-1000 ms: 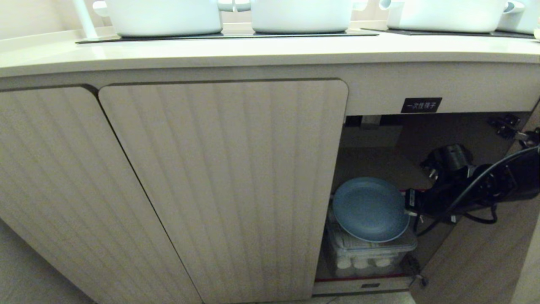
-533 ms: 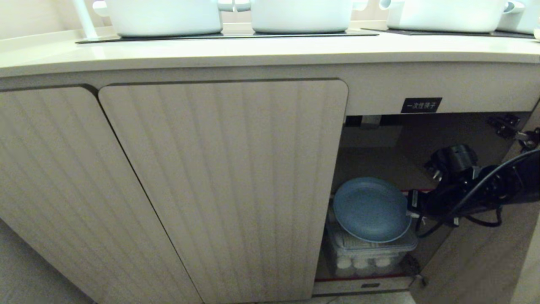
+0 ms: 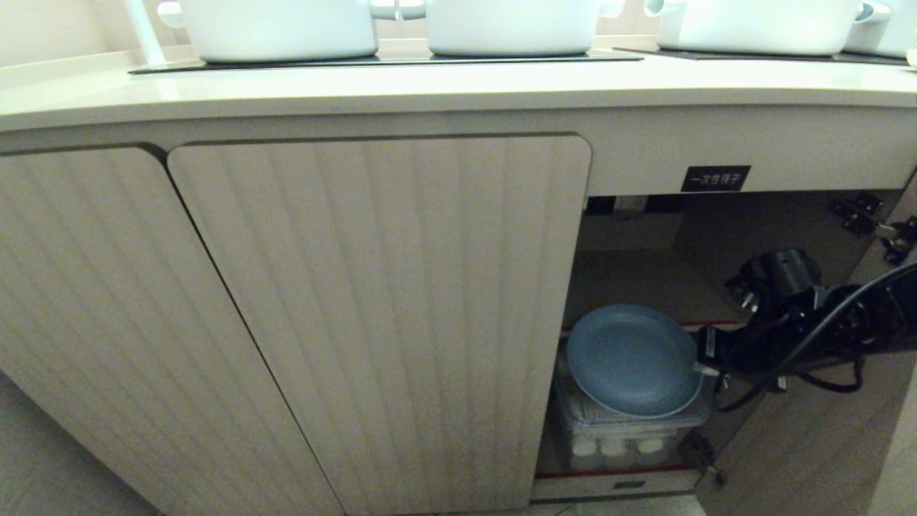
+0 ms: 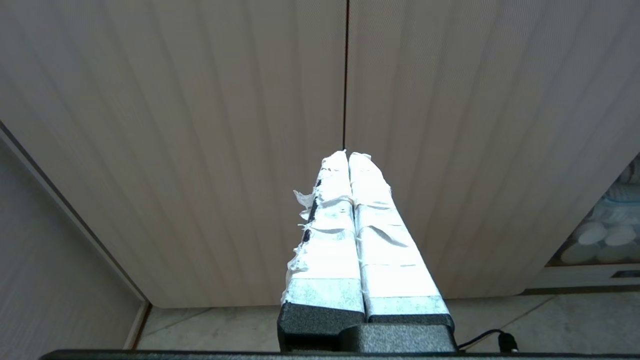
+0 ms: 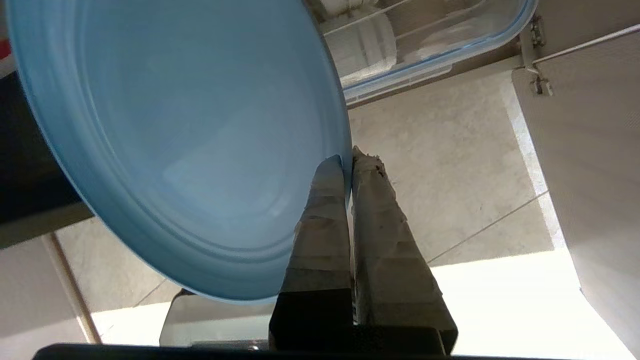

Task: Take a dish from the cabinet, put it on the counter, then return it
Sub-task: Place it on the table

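The light-blue dish (image 3: 632, 360) hangs tilted in the open right bay of the cabinet (image 3: 387, 315), above a clear lidded box. My right gripper (image 3: 706, 369) is shut on the dish's right rim; in the right wrist view the dish (image 5: 180, 145) fills the upper part and the rim sits pinched between the taped fingertips of the gripper (image 5: 350, 159). The cream counter (image 3: 430, 86) runs across the top of the head view. My left gripper (image 4: 347, 155) is shut on nothing, pointing at the closed ribbed doors, outside the head view.
A clear plastic box (image 3: 623, 430) of white cups sits under the dish on the cabinet floor. White pots (image 3: 279, 29) stand on the black cooktop panels. The open door (image 3: 824, 444) is at the right with hinges (image 3: 860, 211). A black label (image 3: 715, 178) sits above the opening.
My right arm has drawn back slightly to the right and the dish has come with it, a little lower and further out of the bay.
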